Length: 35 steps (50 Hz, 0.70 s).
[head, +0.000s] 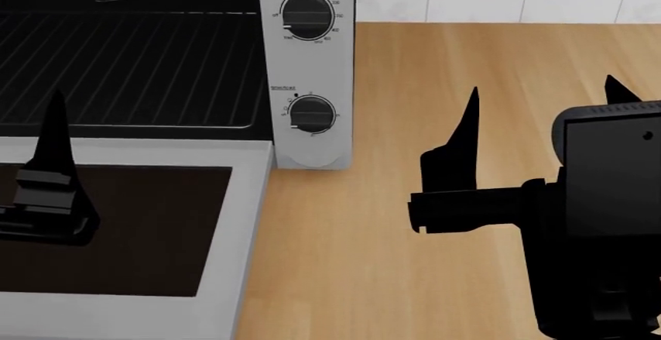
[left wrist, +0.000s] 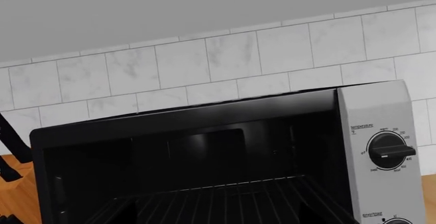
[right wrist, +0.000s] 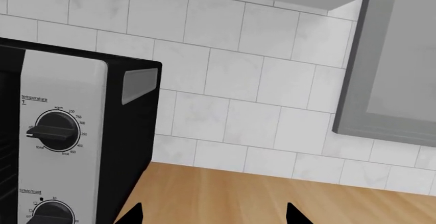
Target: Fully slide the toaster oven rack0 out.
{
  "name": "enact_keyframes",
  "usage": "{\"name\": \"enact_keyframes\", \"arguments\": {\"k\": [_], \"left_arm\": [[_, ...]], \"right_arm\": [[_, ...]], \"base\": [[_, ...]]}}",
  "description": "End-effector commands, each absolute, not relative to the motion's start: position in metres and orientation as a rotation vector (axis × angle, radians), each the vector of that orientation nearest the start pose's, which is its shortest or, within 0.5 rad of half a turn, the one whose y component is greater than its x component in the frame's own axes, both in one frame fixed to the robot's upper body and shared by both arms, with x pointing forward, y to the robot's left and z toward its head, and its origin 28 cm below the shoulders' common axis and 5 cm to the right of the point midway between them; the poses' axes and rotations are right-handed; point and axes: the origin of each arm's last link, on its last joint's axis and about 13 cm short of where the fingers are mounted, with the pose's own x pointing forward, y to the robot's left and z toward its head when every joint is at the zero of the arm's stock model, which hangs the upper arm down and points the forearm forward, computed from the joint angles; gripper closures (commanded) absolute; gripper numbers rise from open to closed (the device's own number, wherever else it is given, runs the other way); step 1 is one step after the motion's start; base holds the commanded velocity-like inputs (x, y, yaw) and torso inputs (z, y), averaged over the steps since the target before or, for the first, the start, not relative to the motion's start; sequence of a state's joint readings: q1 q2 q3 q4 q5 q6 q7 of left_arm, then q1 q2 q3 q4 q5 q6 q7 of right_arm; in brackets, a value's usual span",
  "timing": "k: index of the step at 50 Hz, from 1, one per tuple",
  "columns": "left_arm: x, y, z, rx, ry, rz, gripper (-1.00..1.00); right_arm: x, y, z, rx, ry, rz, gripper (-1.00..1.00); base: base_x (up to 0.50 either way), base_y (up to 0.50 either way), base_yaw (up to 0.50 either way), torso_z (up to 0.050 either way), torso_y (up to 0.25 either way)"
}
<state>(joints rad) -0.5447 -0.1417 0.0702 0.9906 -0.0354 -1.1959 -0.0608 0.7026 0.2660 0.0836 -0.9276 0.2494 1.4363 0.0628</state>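
My black left gripper [head: 42, 193] hangs over the lowered glass door, jaw state unclear, lined up to reach the black wire rack0 [head: 129, 65]

A wall of white marbled tiles [right wrist: 232, 81] with thin grey grout lines runs behind a warm wooden countertop [head: 454, 69]. In the right wrist view, a grey cabinet [right wrist: 395, 66] with a framed door hangs at about two o'clock. A plain grey surface [left wrist: 170, 4], evenly lit, spans above the tiles.
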Motion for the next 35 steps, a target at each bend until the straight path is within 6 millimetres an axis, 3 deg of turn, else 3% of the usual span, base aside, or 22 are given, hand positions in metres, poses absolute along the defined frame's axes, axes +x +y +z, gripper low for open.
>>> {"name": "enact_keyframes", "arguments": {"k": [1,12,23,28,35], "left_arm": [[0.207,0.214,0.228,0.14,-0.338,0.008,-1.0],[0.207,0.215,0.229,0.142,-0.318,0.003,-1.0],[0.203,0.236,0.246,0.575,-0.297,0.057,-1.0],[0.199,0.233,0.254,0.77,-0.277,0.019,-1.0],[0.214,0.232,0.257,0.902,-0.206,-0.038,-1.0]], "right_arm": [[0.219,-0.137,0.245,-0.156,-0.194,-0.032,-1.0],[0.218,-0.138,0.247,-0.152,-0.198,-0.024,-1.0],[0.218,-0.141,0.246,-0.146,-0.193,-0.026,-1.0],[0.218,-0.14,0.247,-0.155,-0.194,-0.026,-1.0],[0.218,-0.14,0.248,-0.16,-0.194,-0.027,-1.0]], "base": [[0.33,0.0,0.0,0.0,0.0],[0.08,0.0,0.0,0.0,0.001],[0.0,0.0,0.0,0.0,0.0],[0.0,0.0,0.0,0.0,0.0],[0.0,0.0,0.0,0.0,0.0]]}}
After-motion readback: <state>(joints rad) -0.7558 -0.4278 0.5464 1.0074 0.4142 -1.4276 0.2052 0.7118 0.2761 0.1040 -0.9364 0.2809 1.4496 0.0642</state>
